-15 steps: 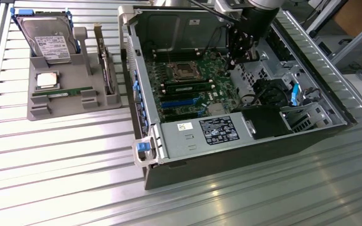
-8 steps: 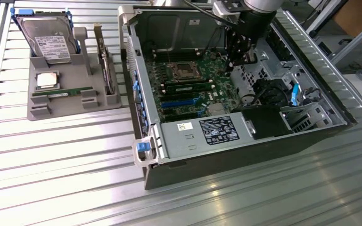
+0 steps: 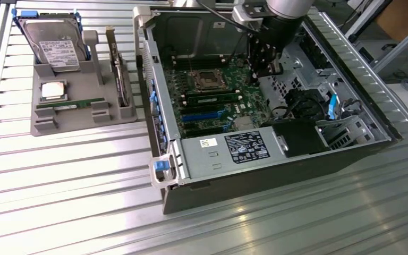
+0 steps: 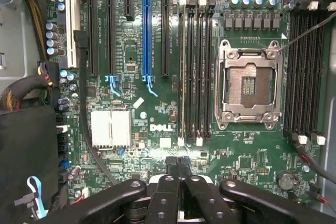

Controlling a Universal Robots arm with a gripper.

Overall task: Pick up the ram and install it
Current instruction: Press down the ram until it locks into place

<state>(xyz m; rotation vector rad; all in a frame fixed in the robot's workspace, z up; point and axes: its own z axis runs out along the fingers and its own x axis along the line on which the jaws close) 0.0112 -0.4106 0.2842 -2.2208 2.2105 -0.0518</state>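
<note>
One ram (image 3: 70, 104), a thin green stick, lies in the grey holder (image 3: 62, 125) at the exterior view's left, outside the case. A second ram (image 3: 213, 98) stands seated in a memory slot beside the empty processor socket (image 3: 207, 79). In the wrist view it is the stick (image 4: 182, 72) in the slot nearest the blue connector. My gripper (image 3: 265, 69) hangs inside the open computer case, above the motherboard and at the exterior view's right of the socket. In the wrist view the gripper (image 4: 178, 165) has its black fingertips pressed together, shut, with nothing between them.
The grey holder also carries a hard drive (image 3: 61, 45), a square silver processor chip (image 3: 52, 91) and an upright card with a metal bracket (image 3: 122, 79). Inside the case are the power supply (image 3: 239, 149), black cables (image 3: 296, 106) and more empty memory slots (image 4: 304, 72).
</note>
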